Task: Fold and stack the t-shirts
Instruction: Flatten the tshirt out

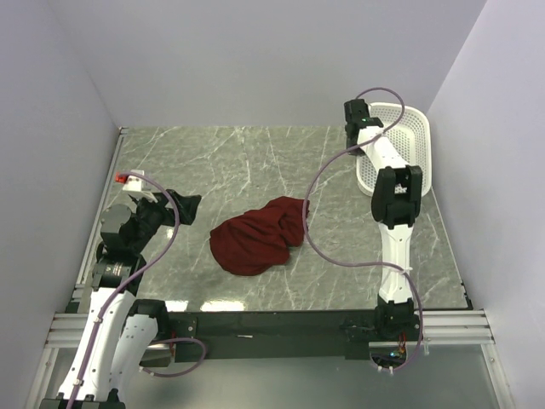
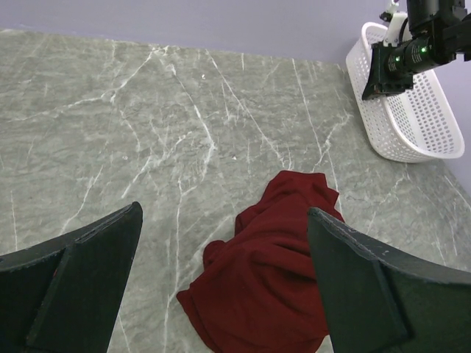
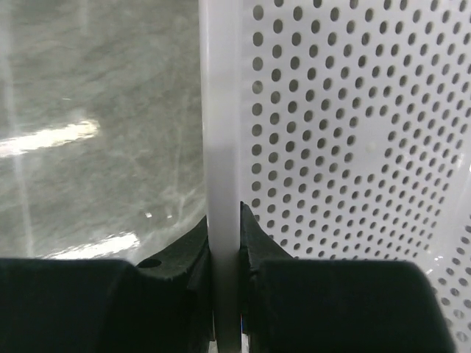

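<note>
From above, the dark red short-sleeved cloth t-shirt lay crumpled in a loose heap on the grey marbled tabletop, between the two arms. It was just to the right of the left gripper and well apart from the right gripper, nearer and to that gripper's left. The right gripper reached to the far right corner and met the left rim of a white perforated plastic basket. The left gripper hung high over the tabletop with nothing in it. In the left wrist view, the left gripper had its two dark fingers spread wide, and the t-shirt lay bunched on the tabletop directly ahead of it, between the fingers and a little toward the right one. Far ahead and to the right, the basket stood by the wall with the right gripper at its near rim. In the right wrist view, the right gripper was pinched narrowly on the basket's upright white rim, one finger on each side and both touching it. The holed wall lay to its right and the tabletop to its left.
</note>
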